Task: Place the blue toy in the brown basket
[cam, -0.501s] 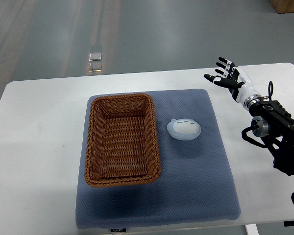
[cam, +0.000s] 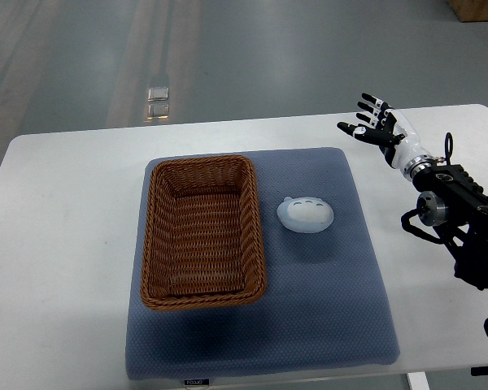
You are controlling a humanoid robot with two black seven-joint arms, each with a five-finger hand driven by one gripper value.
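Observation:
A pale blue rounded toy [cam: 306, 214] lies on the blue-grey mat [cam: 325, 309], just right of the brown wicker basket [cam: 202, 289]. The basket holds nothing. My right hand [cam: 376, 123] hovers over the white table's far right part, beyond the mat's far right corner, fingers spread and holding nothing. It is well apart from the toy, up and to the right of it. Its black arm [cam: 459, 211] enters from the right edge. The left arm does not show.
The mat lies on a white table [cam: 57, 244], with grey floor beyond its far edge. A small shiny floor fitting [cam: 157, 102] sits on the floor behind the table. A brown box corner [cam: 478, 8] shows at the top right.
Nothing moved.

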